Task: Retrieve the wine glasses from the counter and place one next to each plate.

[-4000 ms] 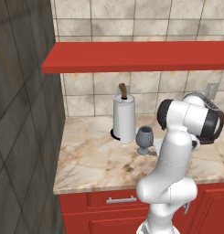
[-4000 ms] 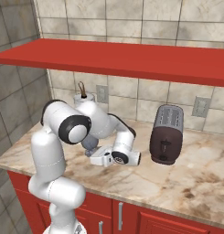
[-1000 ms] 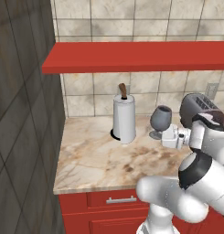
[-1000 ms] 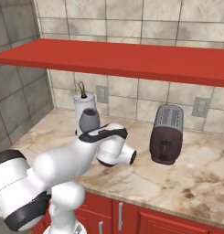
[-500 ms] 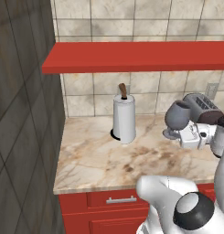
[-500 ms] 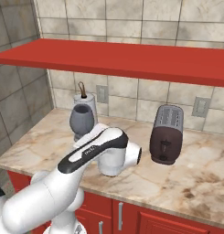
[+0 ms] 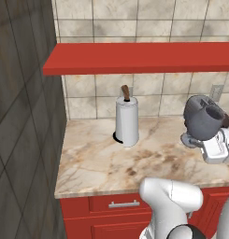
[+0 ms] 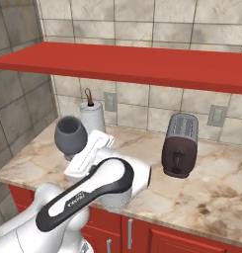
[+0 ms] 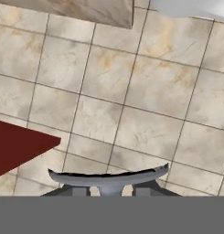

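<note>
The gripper (image 9: 108, 191) is clamped on the stem of the dark wine glass (image 8: 70, 133); in the hand view the round foot of the glass lies right across the two finger tips, so the squeeze is low down, where the glass is thin enough to fit between them. The bowl (image 7: 204, 117) is up in the air with its open mouth on top; holding it straight like this is probably so it does not slip or tip. It does not touch the counter (image 7: 99, 161); it hangs above the stone, in front of the tiled wall and under the red shelf (image 8: 142, 63).

Next to the glass is the white paper-towel roll (image 7: 126, 121) with its brown knob; it stands near the wall and is not part of the job. The dark toaster (image 8: 180, 144) sits further along, well apart from the hand.

I think this is the carrying step; one glass is off the counter and must go beside a plate. I cannot see the plates or the paler glass from here.
</note>
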